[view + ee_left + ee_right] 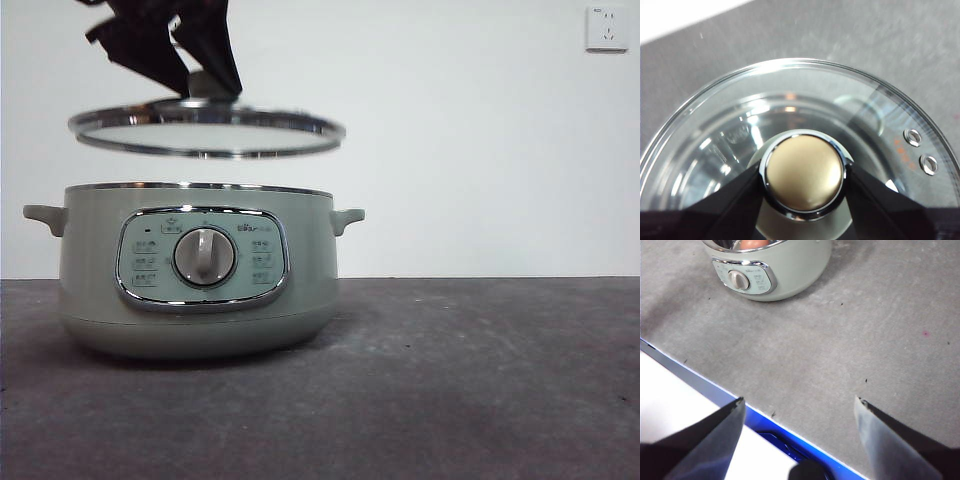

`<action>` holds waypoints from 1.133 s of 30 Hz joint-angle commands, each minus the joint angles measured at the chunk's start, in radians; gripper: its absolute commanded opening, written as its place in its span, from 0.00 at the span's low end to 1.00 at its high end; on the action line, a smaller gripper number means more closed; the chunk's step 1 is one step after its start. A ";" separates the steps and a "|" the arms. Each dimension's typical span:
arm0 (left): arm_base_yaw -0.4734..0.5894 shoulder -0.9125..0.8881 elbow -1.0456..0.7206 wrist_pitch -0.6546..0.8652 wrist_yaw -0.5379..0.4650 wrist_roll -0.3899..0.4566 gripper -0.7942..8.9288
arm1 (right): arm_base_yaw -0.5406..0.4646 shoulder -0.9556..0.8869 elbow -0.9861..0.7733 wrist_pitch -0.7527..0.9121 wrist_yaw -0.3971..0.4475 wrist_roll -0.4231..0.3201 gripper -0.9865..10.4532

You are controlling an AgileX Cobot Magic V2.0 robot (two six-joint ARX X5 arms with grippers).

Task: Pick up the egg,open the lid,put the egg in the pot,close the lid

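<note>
1. The left gripper [804, 172] had its jaws clamped on the knob [805, 172] of the lid [206, 131], holding it in the air just above the pot [195, 270], slightly tilted and apart from the rim.
2. The pot stood open at the left of the grey table [480, 380], with the egg [754, 243] lying inside it.
3. The right gripper [799, 412] hung well away over the table edge, jaws spread wide and empty.

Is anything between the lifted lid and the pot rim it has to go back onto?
Nothing visible. The left gripper holds the lid by its knob above the pot, with open air between. The egg already lies inside, below the rim.
</note>
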 commanded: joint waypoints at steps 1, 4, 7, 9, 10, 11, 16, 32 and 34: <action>0.002 0.023 0.009 0.037 0.007 0.013 0.07 | 0.002 -0.004 -0.010 0.005 0.005 0.009 0.41; 0.004 0.038 0.008 0.042 0.007 0.013 0.07 | 0.002 -0.004 -0.010 0.004 0.005 0.011 0.41; 0.011 0.045 0.009 0.050 0.003 0.018 0.07 | 0.002 -0.004 -0.010 0.001 0.005 0.012 0.41; 0.023 0.047 0.008 0.047 0.004 0.026 0.07 | 0.002 -0.004 -0.010 0.002 0.008 0.011 0.41; 0.029 0.049 0.008 0.043 0.004 0.028 0.07 | 0.002 -0.004 -0.010 0.002 0.008 0.011 0.41; 0.036 0.049 0.008 0.038 0.005 0.029 0.07 | 0.002 -0.004 -0.010 0.001 0.008 0.011 0.41; 0.060 0.053 0.008 0.031 0.015 0.035 0.07 | 0.002 -0.004 -0.010 0.006 0.009 0.012 0.41; 0.061 0.057 0.004 0.010 0.041 0.047 0.07 | 0.002 -0.004 -0.010 0.006 0.030 0.014 0.41; 0.061 0.057 -0.007 0.016 0.042 0.047 0.07 | 0.002 -0.004 -0.010 0.006 0.030 0.014 0.41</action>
